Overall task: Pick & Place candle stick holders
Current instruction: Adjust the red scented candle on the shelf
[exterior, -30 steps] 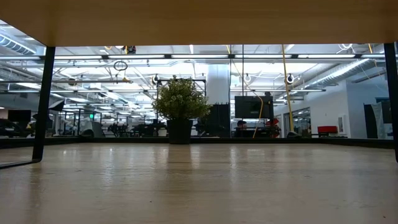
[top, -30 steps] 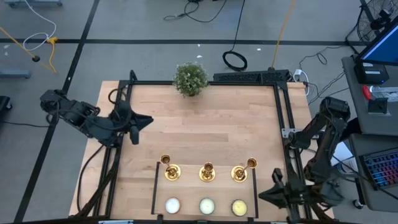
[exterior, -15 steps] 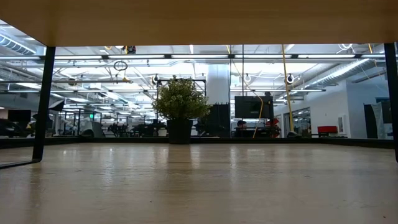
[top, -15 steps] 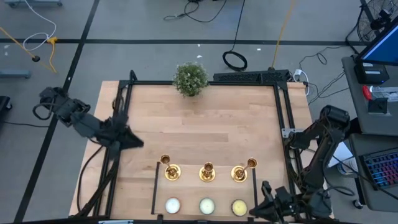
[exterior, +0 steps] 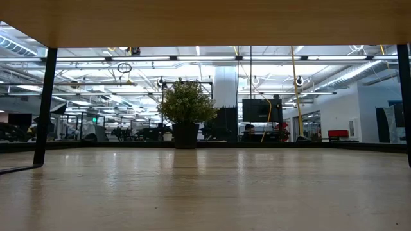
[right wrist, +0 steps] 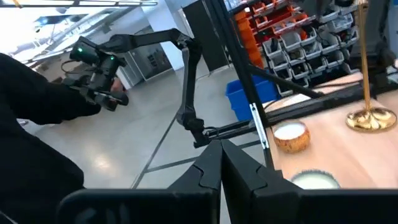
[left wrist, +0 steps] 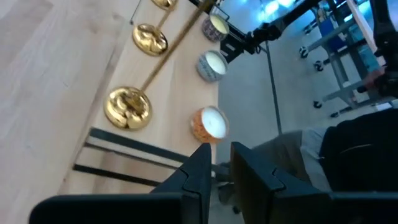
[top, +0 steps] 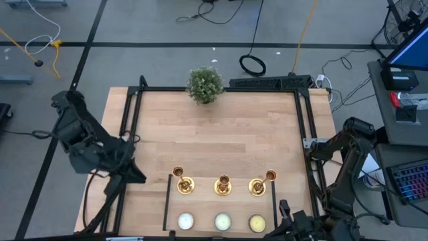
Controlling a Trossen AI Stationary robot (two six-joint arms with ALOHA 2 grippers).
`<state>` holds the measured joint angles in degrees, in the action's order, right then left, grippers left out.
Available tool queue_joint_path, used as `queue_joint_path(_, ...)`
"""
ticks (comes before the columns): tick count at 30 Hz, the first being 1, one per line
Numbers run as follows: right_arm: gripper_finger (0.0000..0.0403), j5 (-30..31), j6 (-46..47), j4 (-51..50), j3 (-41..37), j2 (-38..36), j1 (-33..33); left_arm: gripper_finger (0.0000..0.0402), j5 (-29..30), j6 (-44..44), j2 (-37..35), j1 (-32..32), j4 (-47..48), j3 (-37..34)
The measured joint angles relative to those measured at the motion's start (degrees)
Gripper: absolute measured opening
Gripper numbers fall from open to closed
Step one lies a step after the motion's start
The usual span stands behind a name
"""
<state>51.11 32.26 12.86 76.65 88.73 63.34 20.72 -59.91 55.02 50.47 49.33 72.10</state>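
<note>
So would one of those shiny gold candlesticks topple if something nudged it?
Probably, if pushed high up: the middle candle stick holder has a thin stem above its round base. The flared base should steady it against low nudges. Its polished surface looks slippery, and it looks stiff.

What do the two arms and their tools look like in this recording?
Both arms are matte black, built of chunky jointed segments with dark cables running alongside. The left tool ends in two flat, angular black fingers on a broad black bar; the right tool has the same black wedge-shaped fingers. No markings show.
</note>
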Motion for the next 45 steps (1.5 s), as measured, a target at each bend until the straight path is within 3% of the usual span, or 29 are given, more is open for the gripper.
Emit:
queue_joint_path(5,0.0,-2.19,0.28,-3.71,3.43,0.84,-2.16,0.0065,5.49,-2.97,0.12,4.55,-0.03,0.0)
queue_joint_path(14,0.0,-17.43,4.8,-19.65,13.64,7.11,-7.14,0.0065,13.79,-6.53,0.12,9.9,-0.05,0.0)
queue_joint_path(21,0.0,-29.89,10.05,-40.71,26.16,12.15,-10.68,0.0065,17.77,-6.85,0.12,12.29,-0.03,0.0)
queue_joint_path(27,0.0,-37.77,16.43,-51.98,29.26,12.96,-13.77,0.0065,20.11,-6.41,0.12,13.07,0.1,0.0)
queue_joint_path(45,0.0,-35.93,17.42,-52.38,29.26,16.92,-15.96,0.0065,21.37,-9.67,3.53,16.41,0.12,0.0)
